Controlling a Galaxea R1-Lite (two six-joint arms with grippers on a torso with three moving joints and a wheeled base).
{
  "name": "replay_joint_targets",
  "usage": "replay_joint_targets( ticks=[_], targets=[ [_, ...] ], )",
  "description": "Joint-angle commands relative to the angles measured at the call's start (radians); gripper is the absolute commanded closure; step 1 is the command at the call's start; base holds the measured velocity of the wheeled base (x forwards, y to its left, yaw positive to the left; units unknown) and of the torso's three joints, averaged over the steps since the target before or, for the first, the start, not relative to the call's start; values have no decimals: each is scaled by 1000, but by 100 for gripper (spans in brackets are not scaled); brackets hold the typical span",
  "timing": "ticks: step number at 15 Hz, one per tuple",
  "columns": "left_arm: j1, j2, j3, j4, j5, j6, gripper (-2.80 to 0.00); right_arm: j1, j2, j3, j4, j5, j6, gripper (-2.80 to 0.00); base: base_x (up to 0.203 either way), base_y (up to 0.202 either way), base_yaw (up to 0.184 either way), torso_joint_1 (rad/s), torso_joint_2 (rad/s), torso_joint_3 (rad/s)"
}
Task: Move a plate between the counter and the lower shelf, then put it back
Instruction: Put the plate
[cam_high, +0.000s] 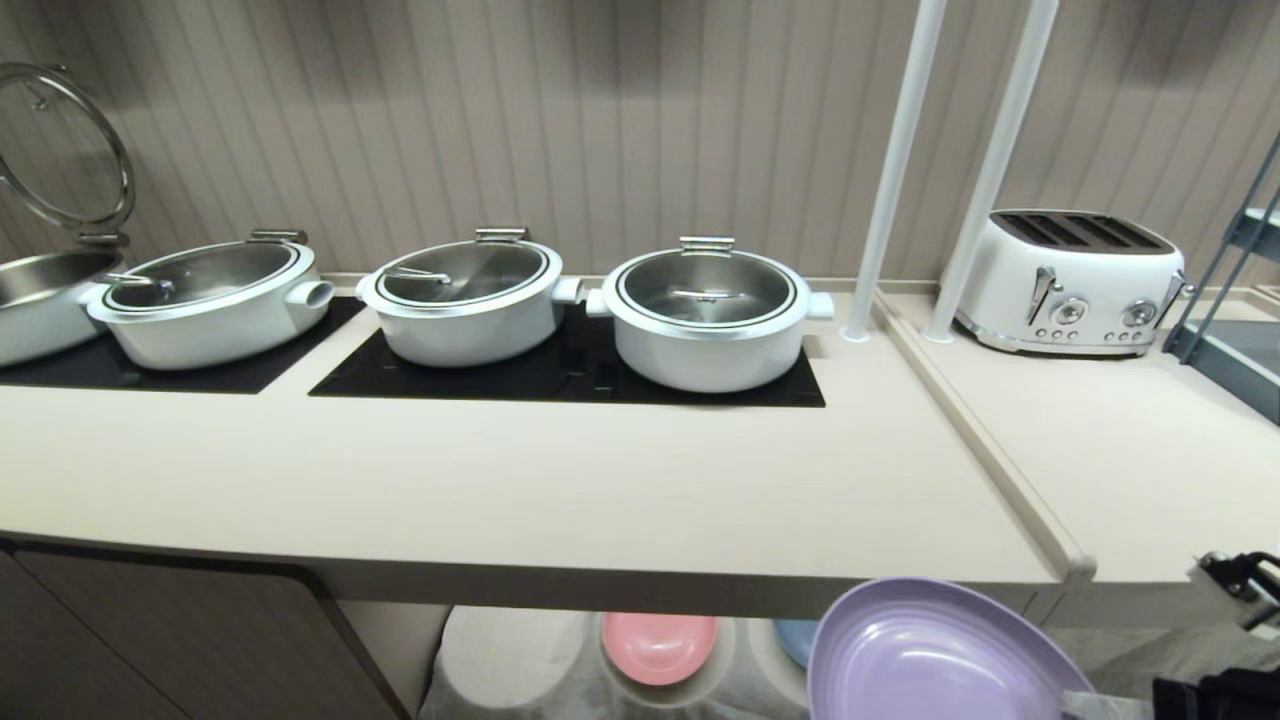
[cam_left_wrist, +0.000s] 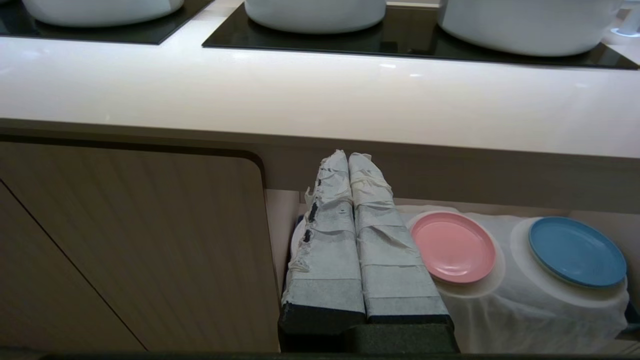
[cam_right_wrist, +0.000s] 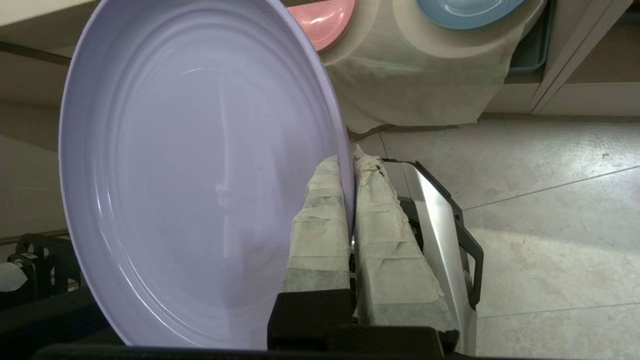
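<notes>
Lilac plastic, glossy and ringed with faint concentric ridges, makes up the plate (cam_right_wrist: 200, 170), a shallow round dish with a low raised rim. It hangs in the air in front of the counter (cam_high: 520, 490) and below its rounded front edge, tilted, its rim pinched between the tape-wrapped fingers (cam_right_wrist: 320, 235) of the right gripper (cam_right_wrist: 350, 160). The head view catches only the plate's upper part at its bottom edge. Behind it lies the lower shelf (cam_left_wrist: 500, 310), draped in wrinkled white cloth over round mounds; a pink plate (cam_left_wrist: 452, 247) and a blue plate (cam_left_wrist: 577, 250) each rest on a mound. Only the left wrist view shows the left gripper (cam_left_wrist: 347, 155), its wrapped fingers pressed together on nothing, before the smooth cabinet door (cam_left_wrist: 130, 245). Only the right wrist view shows the pale tiled floor (cam_right_wrist: 550, 225). Above, white lidded pots (cam_high: 708, 320) stand on glossy black hob panels (cam_high: 570, 375), with a white toaster (cam_high: 1075, 285) to their right.
</notes>
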Motion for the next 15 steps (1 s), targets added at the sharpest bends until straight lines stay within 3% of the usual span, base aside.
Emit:
replay_joint_targets(
  ticks=[1,15],
  targets=[
    [1,1,0,0,1,-1,0,-8,54,-44,-2,2,2,0,0,0,0,0,0,0],
    [1,1,0,0,1,-1,0,-13,632,-567,-1,-35,-1,0,0,0,0,0,0,0]
  ],
)
